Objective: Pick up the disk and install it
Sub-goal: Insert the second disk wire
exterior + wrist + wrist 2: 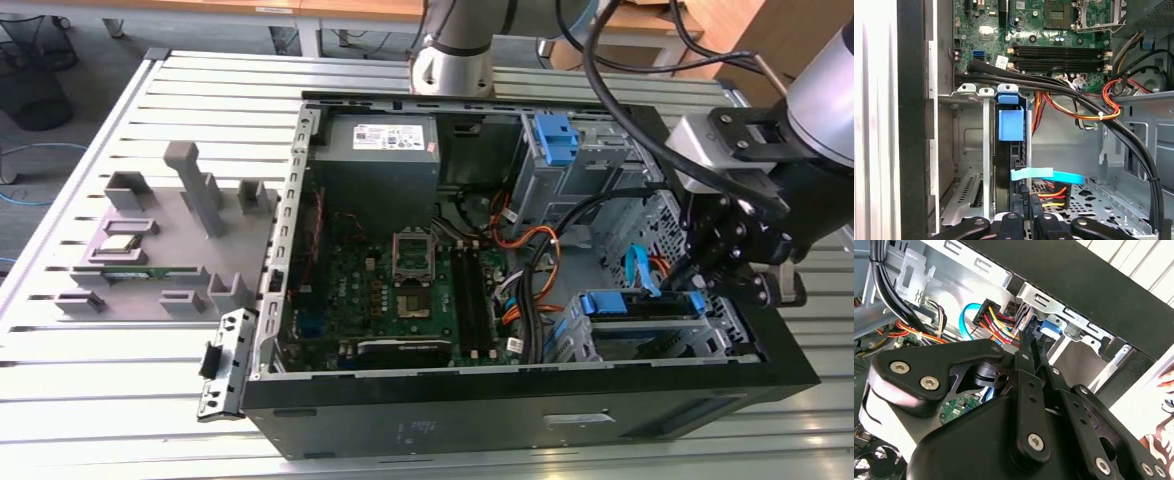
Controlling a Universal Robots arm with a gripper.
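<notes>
The disk (1009, 165), a flat drive framed by blue plastic side rails, stands on edge in a slot of the grey sheet-metal drive cage (966, 150) at the front corner of the open black computer case (534, 420), on the exterior view's right. In the exterior view its blue rail (638, 303) lies along the top of the cage. The black linkage gripper (1029, 345) is directly at the drive; its fingers (1024, 347) lie close together, nearly touching, at the rail's end, though whether they actually pinch it I cannot tell. A light-blue data cable (1046, 175) and a bundle of red, orange and yellow power wires (999, 320) run just beside the drive. The green motherboard (387, 280) lies deeper in the case.
</notes>
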